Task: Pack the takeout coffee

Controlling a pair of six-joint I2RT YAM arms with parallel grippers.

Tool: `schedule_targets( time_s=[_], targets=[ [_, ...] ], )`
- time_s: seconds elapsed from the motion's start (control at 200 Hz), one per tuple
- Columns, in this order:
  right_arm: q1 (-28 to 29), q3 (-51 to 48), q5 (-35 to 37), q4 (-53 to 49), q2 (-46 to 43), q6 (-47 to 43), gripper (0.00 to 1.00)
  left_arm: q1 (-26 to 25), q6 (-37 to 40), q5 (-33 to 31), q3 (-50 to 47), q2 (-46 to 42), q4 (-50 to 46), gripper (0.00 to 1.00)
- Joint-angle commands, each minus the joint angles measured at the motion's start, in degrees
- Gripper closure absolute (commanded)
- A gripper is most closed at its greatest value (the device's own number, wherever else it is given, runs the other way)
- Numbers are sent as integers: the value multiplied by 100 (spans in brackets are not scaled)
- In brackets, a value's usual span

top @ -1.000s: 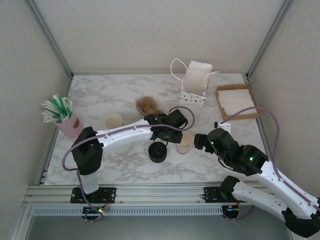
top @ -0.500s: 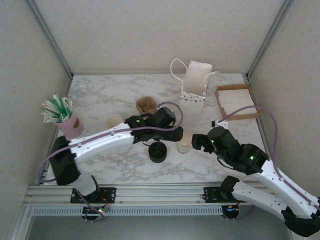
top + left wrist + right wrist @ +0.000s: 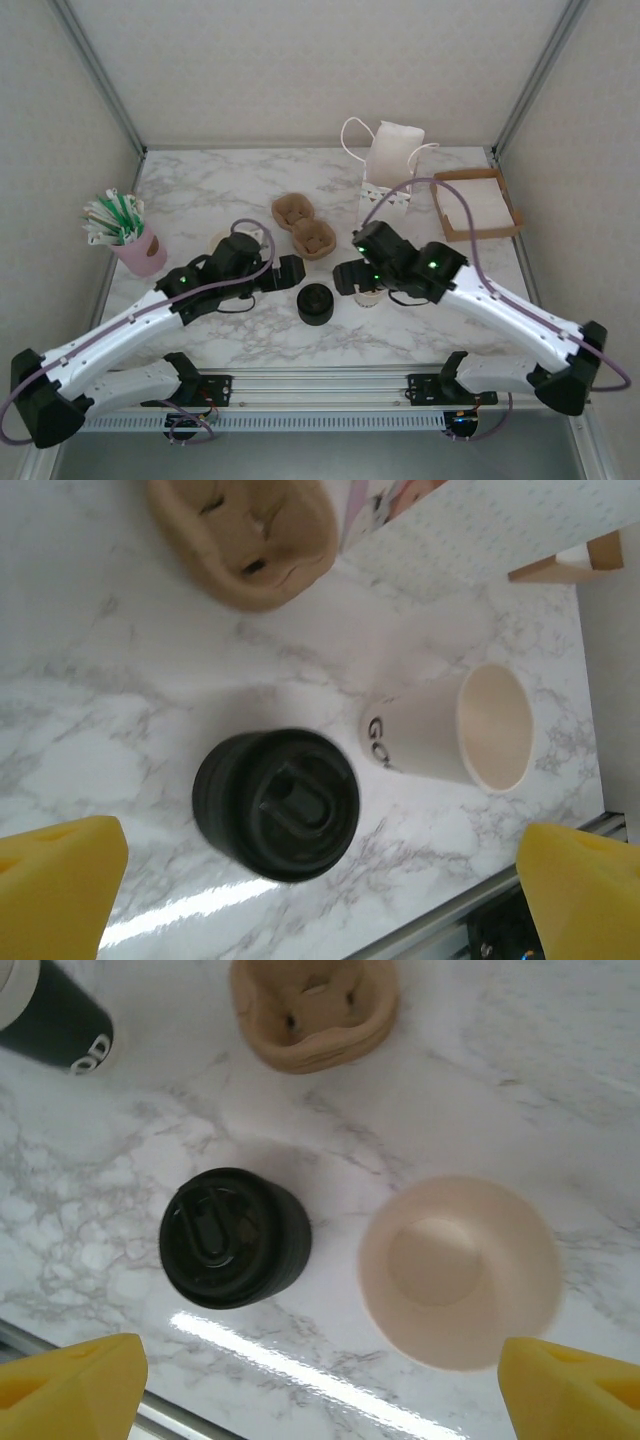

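No cup with a lid on it is in view, so the takeout coffee is out of view. A lidless paper cup (image 3: 370,295) with a cream inside and a white lettered wall (image 3: 450,740) stands upright (image 3: 455,1270). Left of it sits the low black pile of lids (image 3: 315,303) (image 3: 275,805) (image 3: 235,1238). My left gripper (image 3: 285,271) (image 3: 320,890) hovers open, left of the lids. My right gripper (image 3: 348,277) (image 3: 320,1390) hangs open over the lids and the cup, touching neither.
A brown pulp two-cup carrier lies behind the lids. A white paper bag (image 3: 390,160) stands at the back, a napkin box (image 3: 475,205) to its right. A dark-walled cup stack (image 3: 50,1015) and a pink straw holder (image 3: 125,235) are on the left.
My left gripper has drawn back leftward from the lidless cup, past the lids. My right arm has swung in from the right, bringing its gripper over the cup and lids.
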Motion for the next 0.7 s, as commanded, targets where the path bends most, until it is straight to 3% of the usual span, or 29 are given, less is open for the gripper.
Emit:
schedule_targets(
  time_s=[0.0,0.37,0.691],
  targets=[
    [289,458,-126,-195,399,-338,9,170,-331,649,-521,-421,266,3],
    [557,1554,-535,-715,1926,-632,10,506,-911,1578,-2048,-1389,714,48],
    [569,2075,-698,-953,3043,-711,14,778,-964,2101,-2787,-1190,1506,60]
  ],
)
